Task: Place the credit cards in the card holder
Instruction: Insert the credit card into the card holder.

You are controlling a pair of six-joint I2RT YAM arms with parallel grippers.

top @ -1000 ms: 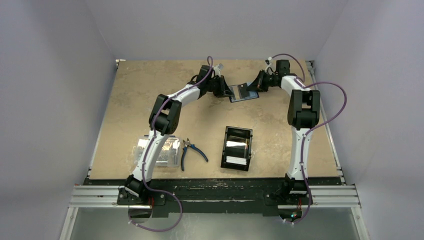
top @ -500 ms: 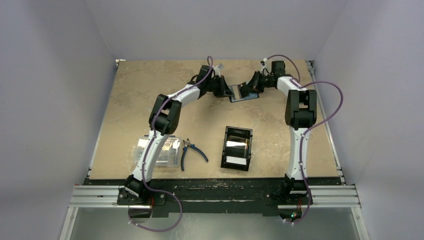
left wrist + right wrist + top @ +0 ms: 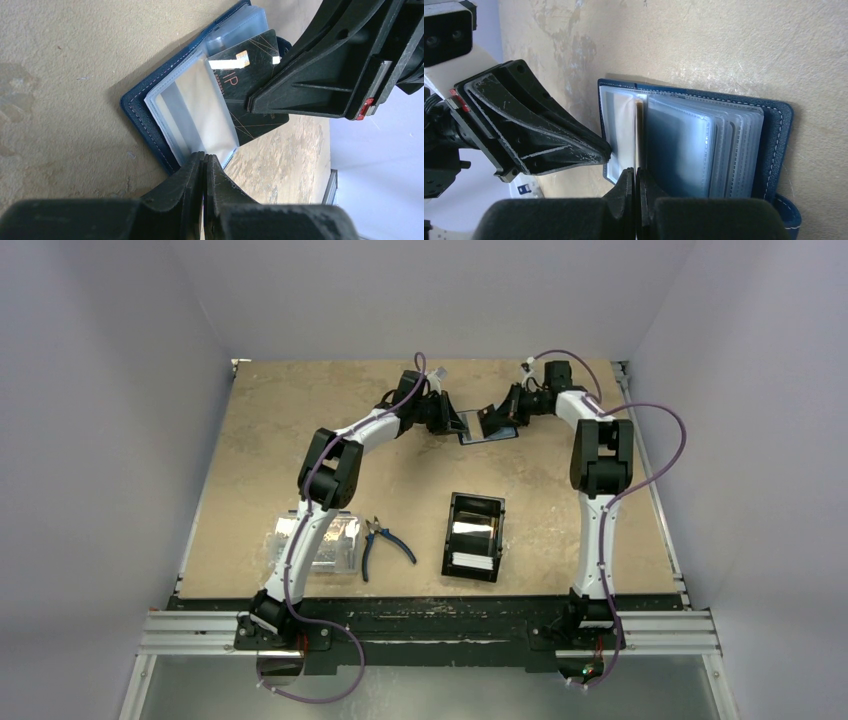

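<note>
The navy card holder (image 3: 492, 433) lies open at the far middle of the table, its clear sleeves (image 3: 192, 107) fanned out. My left gripper (image 3: 204, 156) is shut on the edge of one clear sleeve and holds it up. A black credit card (image 3: 250, 75) with a gold chip sits partly inside that sleeve's pocket. My right gripper (image 3: 635, 172) is shut on this card's outer edge, which appears edge-on in the right wrist view. The holder's navy cover (image 3: 776, 145) lies flat on the table. More pale credit cards (image 3: 473, 561) lie in the black tray.
The black open tray (image 3: 495, 508) stands near the middle front. Blue-handled pliers (image 3: 385, 540) lie to its left, and a clear plastic box (image 3: 320, 543) sits by the left arm. Both arms reach to the far part of the table.
The right arm has shifted a little left toward the holder, carrying the card further over the sleeve. The left arm has held still.
</note>
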